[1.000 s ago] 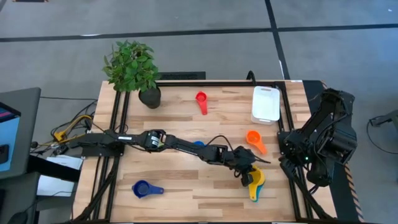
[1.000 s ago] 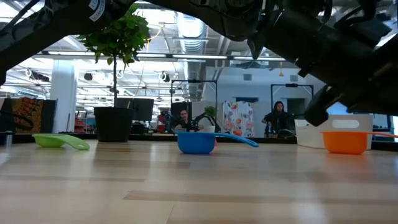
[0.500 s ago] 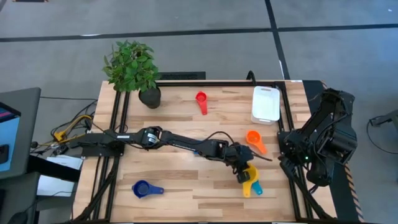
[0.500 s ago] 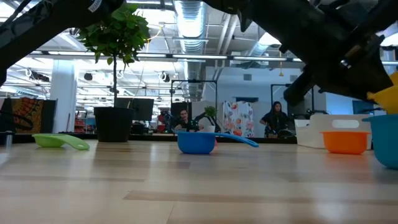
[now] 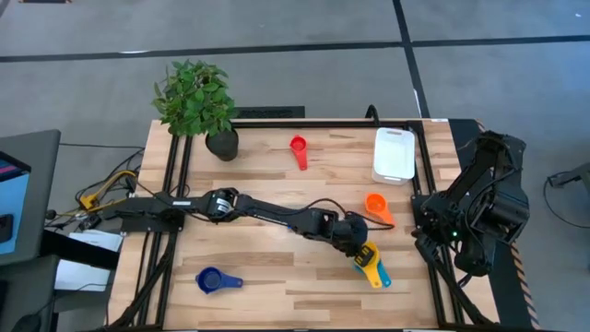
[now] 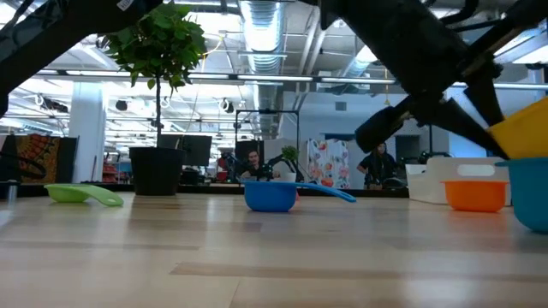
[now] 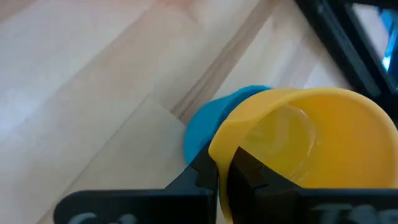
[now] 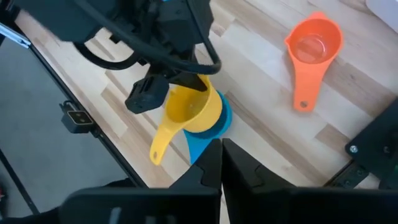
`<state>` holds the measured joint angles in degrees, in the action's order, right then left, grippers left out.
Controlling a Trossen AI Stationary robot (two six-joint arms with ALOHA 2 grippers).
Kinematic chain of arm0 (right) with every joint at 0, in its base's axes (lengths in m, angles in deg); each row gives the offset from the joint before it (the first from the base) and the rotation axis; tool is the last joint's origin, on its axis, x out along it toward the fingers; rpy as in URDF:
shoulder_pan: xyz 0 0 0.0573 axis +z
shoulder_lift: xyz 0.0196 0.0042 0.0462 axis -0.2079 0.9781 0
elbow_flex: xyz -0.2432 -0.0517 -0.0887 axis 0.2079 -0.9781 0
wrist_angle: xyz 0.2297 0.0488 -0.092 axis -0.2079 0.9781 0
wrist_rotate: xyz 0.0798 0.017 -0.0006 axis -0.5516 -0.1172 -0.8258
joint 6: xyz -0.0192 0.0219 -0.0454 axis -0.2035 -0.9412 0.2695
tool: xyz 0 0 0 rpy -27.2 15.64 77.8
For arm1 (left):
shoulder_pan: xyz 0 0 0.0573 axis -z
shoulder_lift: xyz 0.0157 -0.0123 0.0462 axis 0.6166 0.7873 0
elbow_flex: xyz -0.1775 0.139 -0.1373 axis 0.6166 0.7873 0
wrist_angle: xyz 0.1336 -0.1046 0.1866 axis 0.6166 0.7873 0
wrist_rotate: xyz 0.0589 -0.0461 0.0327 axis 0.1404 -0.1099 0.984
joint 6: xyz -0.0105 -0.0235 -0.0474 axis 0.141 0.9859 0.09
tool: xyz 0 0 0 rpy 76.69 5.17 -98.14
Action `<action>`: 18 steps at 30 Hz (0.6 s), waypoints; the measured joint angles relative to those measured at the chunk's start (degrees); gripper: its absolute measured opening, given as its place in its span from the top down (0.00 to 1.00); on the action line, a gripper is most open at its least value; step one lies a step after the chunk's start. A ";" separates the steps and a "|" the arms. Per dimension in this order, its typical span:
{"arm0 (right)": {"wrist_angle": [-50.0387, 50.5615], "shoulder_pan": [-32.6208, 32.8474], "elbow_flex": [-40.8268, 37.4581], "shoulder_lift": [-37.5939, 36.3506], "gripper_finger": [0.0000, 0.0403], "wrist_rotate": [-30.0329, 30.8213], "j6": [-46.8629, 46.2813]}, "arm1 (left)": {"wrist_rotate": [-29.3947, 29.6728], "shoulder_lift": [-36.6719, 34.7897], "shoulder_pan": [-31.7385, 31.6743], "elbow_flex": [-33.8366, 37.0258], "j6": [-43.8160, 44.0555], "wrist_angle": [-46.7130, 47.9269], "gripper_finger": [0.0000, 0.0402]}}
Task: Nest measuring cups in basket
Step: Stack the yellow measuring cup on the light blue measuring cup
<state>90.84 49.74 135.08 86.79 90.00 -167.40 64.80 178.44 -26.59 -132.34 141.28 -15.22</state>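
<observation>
My left gripper (image 5: 358,249) reaches across to the table's right near part and is shut on the yellow measuring cup (image 7: 298,143), which lies tilted inside the larger teal cup (image 7: 208,127). The pair shows in the right wrist view as yellow cup (image 8: 189,106) over teal cup (image 8: 222,119). The orange cup (image 5: 376,205), the red cup (image 5: 298,148) and the blue cup (image 5: 217,279) rest on the wood. The white basket (image 5: 395,154) stands at the far right. A green cup (image 6: 81,195) shows only in the low view. My right gripper (image 8: 222,163) waits, shut, at the right edge. My left gripper pinches the yellow cup's rim (image 7: 219,146), one finger (image 7: 249,171) inside the bowl and the other finger (image 7: 202,177) outside. The cup sits tilted in the teal cup (image 6: 533,192), which stands on the table, and its handle (image 8: 160,146) sticks out free.
A potted plant (image 5: 198,106) stands at the far left corner. Dark frame rails (image 5: 429,212) run along the table's left and right sides. The right arm's base (image 5: 479,207) stands just beyond the right rail. People and desks show in the room behind.
My left gripper, shut on the yellow cup all the while, has drawn back a little toward the table's left and turned. The yellow cup has turned about with it: its handle pointed at the near edge and now points near-right. More of the teal cup shows beneath it.
</observation>
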 joint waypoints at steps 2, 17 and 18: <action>-0.01 0.00 0.00 0.00 0.93 0.01 0.34 | 1.19 -0.05 0.41 0.00 1.12 0.03 1.00; -0.01 0.00 0.00 -0.02 0.83 0.02 4.77 | 1.77 -0.05 0.69 0.00 2.64 0.20 0.92; -0.01 0.00 0.00 -0.02 0.82 0.01 4.79 | 1.75 -0.05 0.71 0.00 3.00 0.20 0.89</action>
<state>90.84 49.74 135.08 86.77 90.01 -162.61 66.54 178.39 -25.88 -132.34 144.28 -15.02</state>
